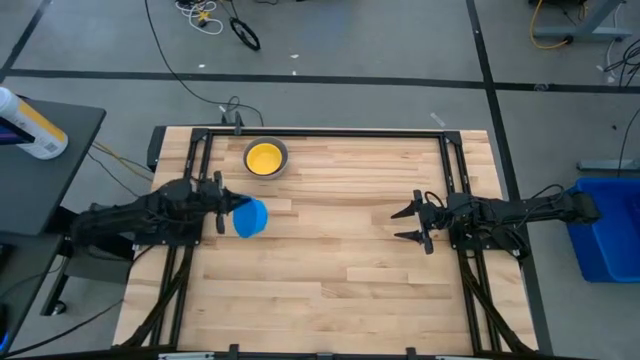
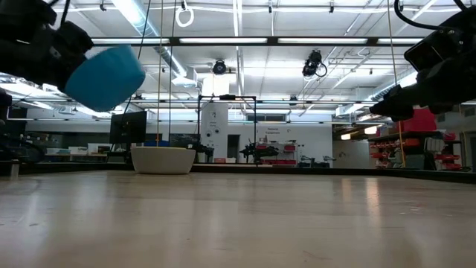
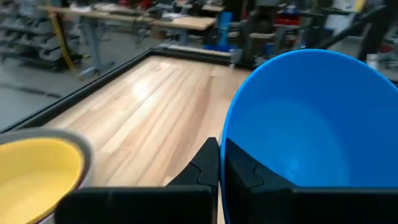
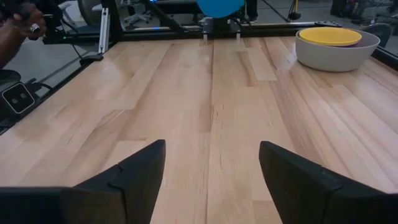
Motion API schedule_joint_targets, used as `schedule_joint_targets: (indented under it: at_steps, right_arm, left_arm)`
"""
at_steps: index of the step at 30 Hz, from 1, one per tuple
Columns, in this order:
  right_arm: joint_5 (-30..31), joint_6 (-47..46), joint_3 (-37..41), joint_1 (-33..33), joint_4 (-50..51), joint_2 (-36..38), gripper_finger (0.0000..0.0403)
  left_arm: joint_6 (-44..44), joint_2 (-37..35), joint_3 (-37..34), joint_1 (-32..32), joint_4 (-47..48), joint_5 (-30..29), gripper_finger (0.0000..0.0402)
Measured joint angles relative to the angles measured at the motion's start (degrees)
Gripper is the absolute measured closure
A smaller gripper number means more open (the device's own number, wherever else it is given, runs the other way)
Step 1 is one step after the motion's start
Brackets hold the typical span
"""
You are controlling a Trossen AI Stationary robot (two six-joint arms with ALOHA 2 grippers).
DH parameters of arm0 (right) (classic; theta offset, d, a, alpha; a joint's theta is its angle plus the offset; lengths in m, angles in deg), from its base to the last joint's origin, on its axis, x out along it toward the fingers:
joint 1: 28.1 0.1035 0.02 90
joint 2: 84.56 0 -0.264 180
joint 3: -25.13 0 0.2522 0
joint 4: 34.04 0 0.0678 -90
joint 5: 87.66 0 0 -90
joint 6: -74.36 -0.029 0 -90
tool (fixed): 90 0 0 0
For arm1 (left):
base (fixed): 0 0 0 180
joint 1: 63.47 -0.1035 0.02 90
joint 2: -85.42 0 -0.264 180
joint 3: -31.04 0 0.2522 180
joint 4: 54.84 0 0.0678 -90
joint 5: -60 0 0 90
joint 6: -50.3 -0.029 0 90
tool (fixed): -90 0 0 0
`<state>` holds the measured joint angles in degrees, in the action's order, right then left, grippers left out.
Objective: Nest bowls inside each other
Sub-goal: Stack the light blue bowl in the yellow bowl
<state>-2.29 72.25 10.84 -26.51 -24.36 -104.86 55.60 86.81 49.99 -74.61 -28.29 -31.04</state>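
My left gripper (image 1: pixel 222 212) is pinched on the rim of the light blue bowl (image 1: pixel 250 218), one finger inside the wall and one outside. I hold it lifted clear of the table (image 1: pixel 350 260), tipped on its side so its mouth faces partly back toward my wrist. That is the near thing.

Farther out, toward the table's back edge on my left side, sits the stack (image 1: pixel 265 158): a grey bowl (image 4: pixel 336 55) upright on the wood with the yellow bowl (image 3: pixel 37 177) already seated in it. I cannot tell whether other bowls lie under the yellow one. The stack lies ahead of my left gripper and a little to one side, near but not under the blue bowl. My left arm is plainly the closer one. I judge the coming move calls for carrying the blue bowl over the yellow one and levelling it, mouth up, before letting go.

My left arm reaches in low and almost level across the table. My right gripper (image 1: pixel 418 224) hangs well apart over the table's right side, fingers spread wide and empty, pointing across at the left.
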Motion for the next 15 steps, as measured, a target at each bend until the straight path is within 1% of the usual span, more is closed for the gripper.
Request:
schedule_joint_targets:
  at_steps: [2,3,7,12,15]
  right_arm:
    - [0.0,0.02,0.0,0.0,0.0,0.0,0.0131]
    - [0.0,0.01,-0.02,0.0,0.0,0.0,0.013]
    - [0.0,0.0,-0.02,0.0,-0.02,0.0,0.0127]
    - [-0.01,0.0,-0.02,0.0,0.0,0.0,0.0134]
    - [-0.02,0.02,0.0,0.0,0.0,0.02,0.0142]
  left_arm:
    - [-0.08,1.73,0.27,-3.87,-0.14,1.38,0.0396]
    - [-0.39,2.81,0.28,-5.75,-1.74,2.55,0.0396]
    - [-1.73,9.04,0.63,-12.95,-11.94,9.57,0.0396]
    - [-2.58,21.48,0.76,-21.39,-24.54,16.11,0.0396]
    - [-2.93,30.21,2.34,-26.14,-27.5,18.12,0.0396]
